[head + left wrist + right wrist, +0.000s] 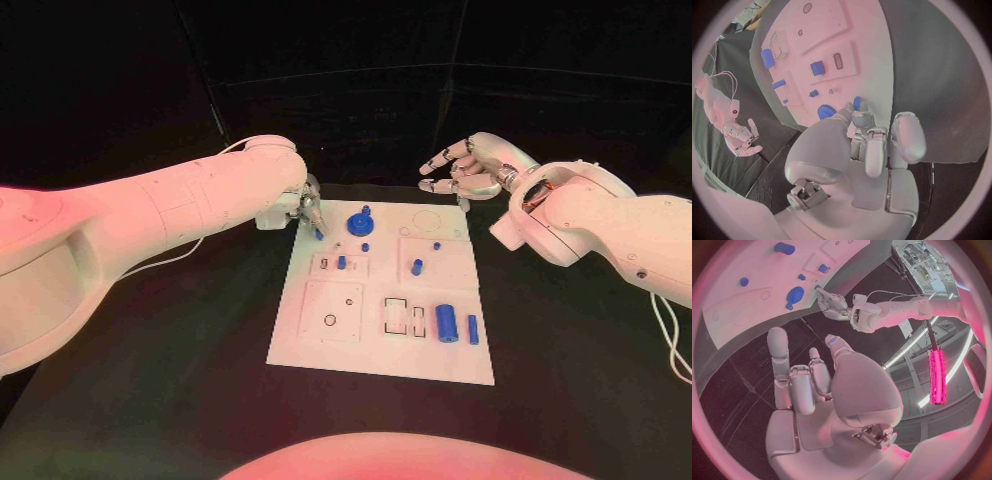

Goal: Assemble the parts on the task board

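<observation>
task board (378, 345): flat white rectangular plate, matte, shallow cut-out recesses and small holes; lies mid counter (577, 340), black, dull.
parts: small blue pieces, smooth plastic look; round gear-like disc (359, 221) near far edge, short cylinder (446, 320) and slim bar (473, 329) at near right, small block (417, 267) mid board.
writing: none legible.
left robot hand (299, 212): silver, at board's far left corner, fingertips pinching a small blue peg (857, 103) just beside the disc, peg touching or just above the board, cannot tell which.
right robot hand (464, 168): released, fingers spread and half curled, holding nothing, above counter beyond board's far right corner, well apart from parts.
</observation>
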Controlling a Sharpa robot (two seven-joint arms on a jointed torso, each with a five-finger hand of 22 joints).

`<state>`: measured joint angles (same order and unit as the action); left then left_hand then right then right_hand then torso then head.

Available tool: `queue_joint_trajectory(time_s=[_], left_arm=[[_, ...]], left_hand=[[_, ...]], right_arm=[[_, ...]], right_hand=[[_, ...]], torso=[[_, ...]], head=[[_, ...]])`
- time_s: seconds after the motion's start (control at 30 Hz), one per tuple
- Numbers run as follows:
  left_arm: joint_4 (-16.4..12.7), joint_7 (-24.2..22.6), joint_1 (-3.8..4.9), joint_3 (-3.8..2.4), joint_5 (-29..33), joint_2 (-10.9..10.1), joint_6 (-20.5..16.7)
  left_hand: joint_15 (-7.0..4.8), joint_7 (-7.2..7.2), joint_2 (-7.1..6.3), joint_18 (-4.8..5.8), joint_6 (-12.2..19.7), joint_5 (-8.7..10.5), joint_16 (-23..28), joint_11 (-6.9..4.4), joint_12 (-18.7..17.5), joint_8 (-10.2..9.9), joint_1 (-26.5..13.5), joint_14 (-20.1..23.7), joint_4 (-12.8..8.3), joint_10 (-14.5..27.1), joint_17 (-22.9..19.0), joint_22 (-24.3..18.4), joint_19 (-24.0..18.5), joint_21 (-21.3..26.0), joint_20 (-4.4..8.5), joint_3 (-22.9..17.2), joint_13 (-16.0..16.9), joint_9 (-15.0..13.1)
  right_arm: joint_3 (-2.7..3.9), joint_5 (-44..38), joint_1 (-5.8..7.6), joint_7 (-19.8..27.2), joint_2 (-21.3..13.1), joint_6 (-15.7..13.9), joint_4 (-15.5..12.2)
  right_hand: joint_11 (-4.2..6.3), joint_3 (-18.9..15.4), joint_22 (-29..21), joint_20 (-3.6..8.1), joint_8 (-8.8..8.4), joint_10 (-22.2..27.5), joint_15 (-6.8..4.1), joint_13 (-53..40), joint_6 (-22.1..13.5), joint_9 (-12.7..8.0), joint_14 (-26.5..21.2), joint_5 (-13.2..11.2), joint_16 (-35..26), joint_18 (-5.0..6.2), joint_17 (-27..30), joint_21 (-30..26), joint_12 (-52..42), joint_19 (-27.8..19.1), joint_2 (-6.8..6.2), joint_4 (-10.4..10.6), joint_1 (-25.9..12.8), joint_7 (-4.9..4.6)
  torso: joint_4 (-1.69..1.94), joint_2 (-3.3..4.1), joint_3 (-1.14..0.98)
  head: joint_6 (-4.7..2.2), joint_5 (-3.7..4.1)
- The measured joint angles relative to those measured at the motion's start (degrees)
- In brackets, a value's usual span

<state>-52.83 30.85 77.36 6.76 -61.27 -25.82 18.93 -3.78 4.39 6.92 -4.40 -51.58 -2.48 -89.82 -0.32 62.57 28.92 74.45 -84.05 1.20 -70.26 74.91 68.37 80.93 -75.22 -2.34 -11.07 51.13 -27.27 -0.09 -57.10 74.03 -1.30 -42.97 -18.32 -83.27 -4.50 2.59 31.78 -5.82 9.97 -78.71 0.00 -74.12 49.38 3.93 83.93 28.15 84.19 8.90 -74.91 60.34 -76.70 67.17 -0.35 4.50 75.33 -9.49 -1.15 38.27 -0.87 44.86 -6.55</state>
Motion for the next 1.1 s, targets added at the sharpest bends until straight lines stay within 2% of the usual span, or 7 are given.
queue_joint_trajectory(time_s=[0.03, 0.17, 0.37, 0.6, 0.7, 0.9, 1.1], left_arm=[[-0.36, -0.12, 0.00, 0.00, 0.19, -0.35, -0.21], [-2.66, -0.64, 0.01, -0.01, 1.50, -2.43, -1.42], [-7.87, -1.18, 0.45, -0.05, 5.08, -6.23, -3.58], [-15.18, -1.63, 0.58, -0.02, 10.02, -10.70, -7.06], [-18.33, -1.90, 0.44, 0.04, 11.14, -12.34, -8.86], [-22.90, -2.74, -0.80, 0.42, 11.73, -14.56, -12.91], [-24.87, -3.17, -1.73, 0.73, 11.50, -15.75, -15.90]], left_hand=[[0.00, 0.00, -0.56, 0.00, 0.00, 0.00, 0.00, 0.19, 0.00, 0.41, -0.97, 0.00, -0.06, -0.37, 0.00, 0.06, 0.00, 0.00, 0.00, -1.31, 0.03, -0.01], [0.00, 0.03, -2.98, 0.01, 0.62, 0.00, 0.00, 0.61, 0.04, 2.23, -6.06, 0.00, -3.04, -0.82, 0.00, 0.11, 0.00, 0.00, 0.00, -10.66, 0.16, -0.85], [0.00, 0.03, -4.84, 0.00, 0.63, -0.68, 0.00, 0.72, 0.68, 4.21, -9.05, 0.00, -4.04, -1.12, 0.00, 0.44, 0.00, -0.23, 0.00, -16.51, 0.59, -1.31], [0.01, 0.12, -5.74, 0.00, 0.72, -1.54, 0.00, 0.92, 0.91, 5.09, -9.95, 0.00, -3.66, -1.32, 0.00, 0.44, 0.14, -0.23, -0.13, -18.45, 0.59, -2.12], [0.01, 0.12, -5.88, 0.00, 0.72, -1.54, 0.00, 0.92, 0.96, 5.38, -10.08, 0.00, -3.73, -1.32, 0.00, 0.48, 0.13, -0.23, -0.13, -18.69, 0.59, -2.24], [0.01, 0.21, -6.41, 0.00, 0.80, -1.89, 0.00, 1.12, 1.38, 5.77, -10.62, 0.01, -3.82, -1.52, 0.00, 1.00, 0.26, -0.50, 0.01, -19.55, 0.83, -2.25], [0.01, 0.01, -6.63, 0.00, 0.60, -1.89, 0.00, 1.12, 1.38, 5.93, -10.84, 0.01, -3.89, -1.53, 0.00, 1.08, 0.32, -0.50, 0.06, -19.64, 0.83, -2.24]], right_arm=[[0.00, 0.00, 0.00, 0.00, -0.03, 0.00, 0.00], [0.00, 0.00, 0.00, 0.00, -0.19, 0.00, -0.03], [0.00, 0.00, 0.00, -0.02, -0.36, 0.01, -0.04], [0.00, 0.00, 0.00, -0.03, -0.46, 0.02, 0.00], [0.00, 0.00, 0.00, -0.03, -0.51, 0.02, 0.03], [0.00, 0.00, 0.00, -0.03, -0.52, 0.03, 0.12], [-0.01, 0.00, -0.02, -0.04, -0.52, 0.05, 0.24]], right_hand=[[0.00, 0.00, 0.00, 0.00, 0.00, 0.00, 0.00, 0.00, 0.00, 0.00, 0.00, 0.00, 0.00, 0.00, 0.00, 0.00, 0.00, 0.00, 0.00, 0.00, 0.00, 0.00], [0.00, 0.00, 0.00, 0.00, 0.00, 0.00, 0.00, 0.00, 0.00, 0.00, 0.00, 0.00, 0.00, 0.00, 0.00, 0.00, 0.00, 0.00, 0.00, 0.00, 0.00, 0.00], [0.00, 0.17, 0.00, 0.00, 0.00, 0.00, 0.00, 0.00, 0.00, 0.00, 0.00, 0.00, 0.00, 0.00, 0.00, -0.23, 0.00, 0.00, 0.00, 0.17, 0.00, 0.00], [0.00, 0.17, 0.00, 0.00, 0.00, 0.00, 0.00, 0.00, 0.00, 0.00, 0.00, 0.00, 0.00, 0.00, 0.00, -0.24, 0.00, 0.00, 0.00, 0.17, 0.00, 0.00], [0.00, 0.17, 0.00, 0.00, 0.00, 0.00, 0.00, 0.00, 0.00, 0.00, 0.00, 0.00, 0.00, 0.00, 0.00, -0.24, 0.00, 0.00, 0.00, 0.17, 0.00, 0.00], [0.00, 0.17, 0.00, 0.00, 0.00, 0.00, 0.00, 0.00, 0.00, 0.00, 0.00, 0.00, 0.00, 0.00, 0.00, -0.24, 0.00, 0.00, 0.00, 0.17, 0.00, 0.00], [0.00, 0.17, 0.00, 0.00, 0.00, 0.00, 0.00, 0.00, 0.00, 0.00, 0.00, 0.00, 0.00, 0.00, 0.00, -0.24, 0.00, 0.00, 0.00, 0.17, 0.00, 0.00]], torso=[[0.01, 0.00, 0.01], [0.10, -0.03, 0.00], [0.22, -0.08, -0.02], [0.27, -0.09, 0.00], [0.27, -0.09, 0.01], [0.27, -0.09, 0.00], [0.27, -0.05, 0.03]], head=[[0.00, 0.00], [0.08, -0.02], [0.14, -0.07], [0.31, -0.07], [0.34, -0.38], [0.47, -0.56], [0.67, -0.76]])
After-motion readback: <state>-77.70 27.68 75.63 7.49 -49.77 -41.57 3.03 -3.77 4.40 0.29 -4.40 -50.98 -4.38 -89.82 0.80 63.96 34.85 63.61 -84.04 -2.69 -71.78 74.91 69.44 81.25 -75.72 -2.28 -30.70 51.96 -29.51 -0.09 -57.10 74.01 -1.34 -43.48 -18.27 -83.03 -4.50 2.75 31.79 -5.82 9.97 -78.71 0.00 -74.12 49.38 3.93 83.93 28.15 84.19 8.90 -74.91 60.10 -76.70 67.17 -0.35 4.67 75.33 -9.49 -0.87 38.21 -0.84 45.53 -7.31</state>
